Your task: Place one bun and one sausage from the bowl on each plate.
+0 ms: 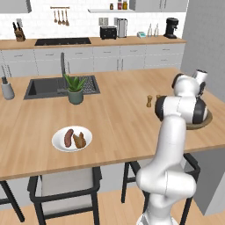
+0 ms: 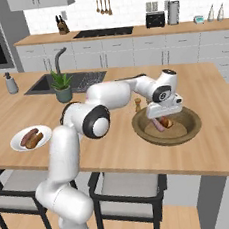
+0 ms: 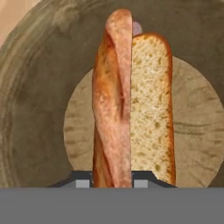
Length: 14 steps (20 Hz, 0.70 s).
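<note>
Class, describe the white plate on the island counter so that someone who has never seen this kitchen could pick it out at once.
Start at the long wooden island counter with the dark sink set into it. In front of the small potted plant, near the counter's front edge above a chair, lies the round white plate. Unlike the brown wooden bowl further along, it is flat and white, carrying a reddish-brown sausage beside a golden-brown bun.

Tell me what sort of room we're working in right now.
A home-style kitchen, rendered: a wooden island counter with a sink, a cooktop on the back counter, and a toaster and coffee machine beside it.
</note>
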Available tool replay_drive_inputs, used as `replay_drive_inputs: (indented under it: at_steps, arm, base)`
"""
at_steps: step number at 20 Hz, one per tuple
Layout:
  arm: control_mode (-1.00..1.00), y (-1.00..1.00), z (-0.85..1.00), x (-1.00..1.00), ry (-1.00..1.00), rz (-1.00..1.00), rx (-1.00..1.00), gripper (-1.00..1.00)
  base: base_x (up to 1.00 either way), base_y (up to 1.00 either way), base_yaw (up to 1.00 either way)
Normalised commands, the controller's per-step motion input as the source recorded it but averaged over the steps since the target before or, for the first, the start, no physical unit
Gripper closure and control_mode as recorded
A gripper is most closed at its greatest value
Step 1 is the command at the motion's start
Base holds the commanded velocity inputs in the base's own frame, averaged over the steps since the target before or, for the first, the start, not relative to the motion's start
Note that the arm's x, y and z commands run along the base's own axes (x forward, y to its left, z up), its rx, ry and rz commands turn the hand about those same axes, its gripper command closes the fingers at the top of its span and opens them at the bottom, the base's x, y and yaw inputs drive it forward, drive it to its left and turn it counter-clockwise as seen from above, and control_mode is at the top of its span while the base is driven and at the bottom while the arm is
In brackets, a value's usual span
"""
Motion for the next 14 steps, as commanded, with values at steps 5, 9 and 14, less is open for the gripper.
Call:
replay_drive_inputs:
  at_steps: [5,9,14]
  arm:
    - [-1.0,0.8,0.35,-0.55,0.01,-0.06,-0.01,1.0]
    - [-1.0,0.87,0.3,-0.73,0.1,-0.11,0.0,1.0]
    - [-1.0,0.98,0.25,-0.91,0.0,-0.19,0.0,1.0]
  base:
    - [0.0,0.0,0.0]
    - [0.0,0.0,0.0]
    - [0.0,0.0,0.0]
